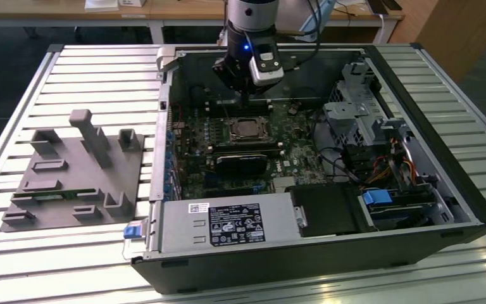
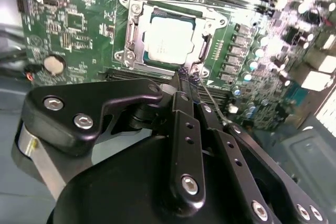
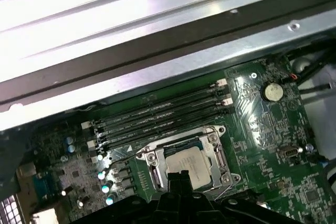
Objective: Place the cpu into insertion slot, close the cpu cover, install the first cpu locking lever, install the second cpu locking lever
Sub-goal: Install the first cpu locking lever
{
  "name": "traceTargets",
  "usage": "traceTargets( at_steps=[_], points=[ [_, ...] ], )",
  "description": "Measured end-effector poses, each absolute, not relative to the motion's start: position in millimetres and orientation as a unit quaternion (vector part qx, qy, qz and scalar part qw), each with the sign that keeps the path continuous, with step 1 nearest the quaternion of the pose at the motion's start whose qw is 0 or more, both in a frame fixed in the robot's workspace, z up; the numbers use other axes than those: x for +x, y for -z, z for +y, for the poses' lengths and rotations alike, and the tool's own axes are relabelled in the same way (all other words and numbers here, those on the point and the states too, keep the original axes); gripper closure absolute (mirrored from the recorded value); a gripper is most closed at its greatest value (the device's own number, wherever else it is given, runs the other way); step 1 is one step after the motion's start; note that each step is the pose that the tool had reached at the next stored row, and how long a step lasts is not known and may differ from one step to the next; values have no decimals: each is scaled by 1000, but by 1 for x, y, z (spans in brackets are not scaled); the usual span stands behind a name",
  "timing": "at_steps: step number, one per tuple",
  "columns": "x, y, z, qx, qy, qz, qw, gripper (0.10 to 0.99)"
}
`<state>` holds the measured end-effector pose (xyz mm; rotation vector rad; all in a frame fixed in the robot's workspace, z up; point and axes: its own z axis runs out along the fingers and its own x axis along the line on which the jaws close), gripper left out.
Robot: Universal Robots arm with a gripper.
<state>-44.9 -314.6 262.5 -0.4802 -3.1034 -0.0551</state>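
Note:
The cpu [image 2: 168, 38] lies silvery and flat in the insertion slot [image 2: 207, 19] on the green motherboard. The cpu cover [image 2: 135, 31] rests down over it, framing the chip. In the exterior view the cpu [image 1: 245, 128] sits mid-board, and my gripper [image 1: 248, 95] hangs just behind and above it. My black fingers are pressed together, and the gripper [image 2: 184, 76] is shut with its tips by one corner of the socket. A thin metal lever rod [image 2: 212, 106] runs beside the fingers. In the first wrist view the gripper [image 3: 178, 176] tips overlap the near edge of the cpu [image 3: 190, 162].
The open computer case [image 1: 445, 190] lies on a slatted metal table [image 1: 74, 69]. Long memory slots [image 3: 157, 114] run beside the socket, and a black heatsink block [image 1: 241, 163] sits in front of it. A grey fixture [image 1: 74, 171] stands at the exterior view's left.

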Motion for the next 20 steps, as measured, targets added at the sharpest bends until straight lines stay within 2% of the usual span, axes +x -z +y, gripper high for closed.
traceTargets(
  at_steps=[20],
  points=[
    [-51, -261, -315, -18, 17, -1000, 2, 980]
  ],
)
